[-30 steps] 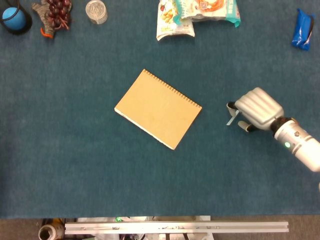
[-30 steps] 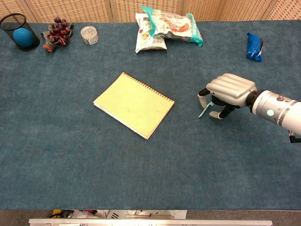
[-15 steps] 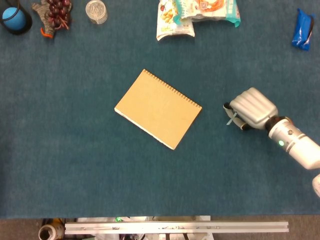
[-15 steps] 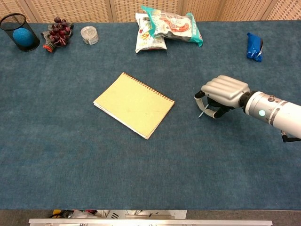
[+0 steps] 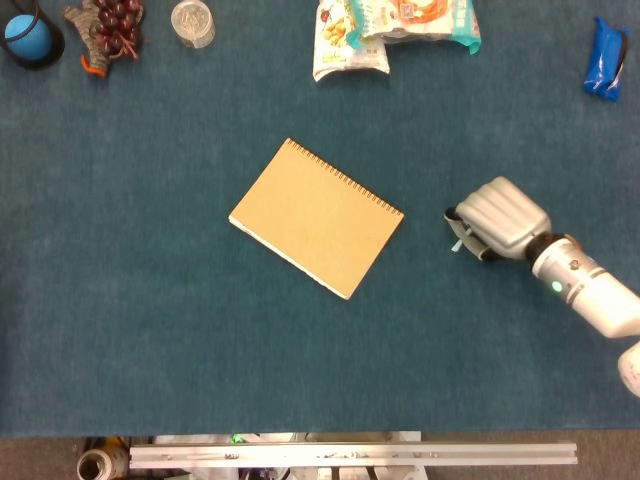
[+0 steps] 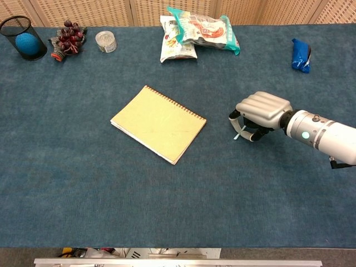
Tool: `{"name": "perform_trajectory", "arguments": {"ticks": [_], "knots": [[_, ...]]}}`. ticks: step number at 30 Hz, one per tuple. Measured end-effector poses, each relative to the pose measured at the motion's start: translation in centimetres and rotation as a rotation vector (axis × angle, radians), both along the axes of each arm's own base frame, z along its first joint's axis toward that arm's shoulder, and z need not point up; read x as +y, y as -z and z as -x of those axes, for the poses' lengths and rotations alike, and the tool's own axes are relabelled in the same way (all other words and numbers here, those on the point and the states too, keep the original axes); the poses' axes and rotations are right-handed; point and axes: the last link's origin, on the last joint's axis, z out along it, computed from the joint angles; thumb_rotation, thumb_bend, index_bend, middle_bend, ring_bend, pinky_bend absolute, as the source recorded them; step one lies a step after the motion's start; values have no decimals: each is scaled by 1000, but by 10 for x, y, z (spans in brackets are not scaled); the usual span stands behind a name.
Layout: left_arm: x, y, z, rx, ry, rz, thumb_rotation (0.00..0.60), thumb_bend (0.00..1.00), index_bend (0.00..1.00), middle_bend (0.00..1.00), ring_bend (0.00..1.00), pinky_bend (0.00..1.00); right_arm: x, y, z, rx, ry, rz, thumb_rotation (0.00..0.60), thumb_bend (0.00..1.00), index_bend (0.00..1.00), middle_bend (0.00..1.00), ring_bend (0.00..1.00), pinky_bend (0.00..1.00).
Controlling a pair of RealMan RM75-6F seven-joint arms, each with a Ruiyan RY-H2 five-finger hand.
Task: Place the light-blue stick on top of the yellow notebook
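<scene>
- The right hand [image 6: 260, 113], a silver metal one on a white-and-grey arm, is sitting low over the blue carpeted table [image 6: 83, 183], knuckles up and fingers curled down and in.
- It's curling around the thin light-blue stick [image 6: 237, 133]; only a short bit of it is poking out under the fingertips on the side facing the notebook, so the stick is looking pinched in the hand.
- In the head view the same right hand [image 5: 497, 217] is showing the same thing, with the light-blue stick [image 5: 456, 243] peeking out at its lower left edge.
- The yellow spiral-bound notebook [image 6: 158, 123] is lying flat and closed near the middle of the table, turned at an angle, well apart from the hand and with nothing on its cover.
- The left hand isn't showing up in either view.
- Along the far edge there's other stuff sitting around: a black mesh cup [image 6: 14, 29] with a blue ball [image 6: 26, 42] inside, a bunch of dark red grapes [image 6: 68, 36] beside it, a small clear round jar [image 6: 105, 41], two snack bags [image 6: 196, 32] overlapping, and a blue wrapped packet [image 6: 301, 55] over on the right.
</scene>
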Motion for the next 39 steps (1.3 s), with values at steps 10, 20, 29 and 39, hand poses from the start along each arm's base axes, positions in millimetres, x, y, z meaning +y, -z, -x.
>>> {"name": "perform_trajectory", "arguments": {"ticks": [10, 20, 29, 39], "knots": [[-1, -3, 2, 2, -5, -4, 600, 274, 143, 177, 172, 165, -8, -5, -14, -128, 86, 15, 600, 385, 617, 1000, 1000, 1000], [0, -2, -2, 1, 12, 4, 600, 274, 143, 177, 172, 166, -21, -5, -49, -409, 344, -72, 600, 403, 618, 1000, 1000, 1000], [-2, -5, -3, 1, 13, -1, 600, 274, 143, 177, 172, 166, -29, 19, -84, -530, 509, -200, 600, 408, 618, 1000, 1000, 1000], [-5, -8, -4, 1, 17, -4, 600, 274, 143, 177, 172, 166, -32, 43, -120, -587, 580, -275, 600, 406, 613, 1000, 1000, 1000]]}}
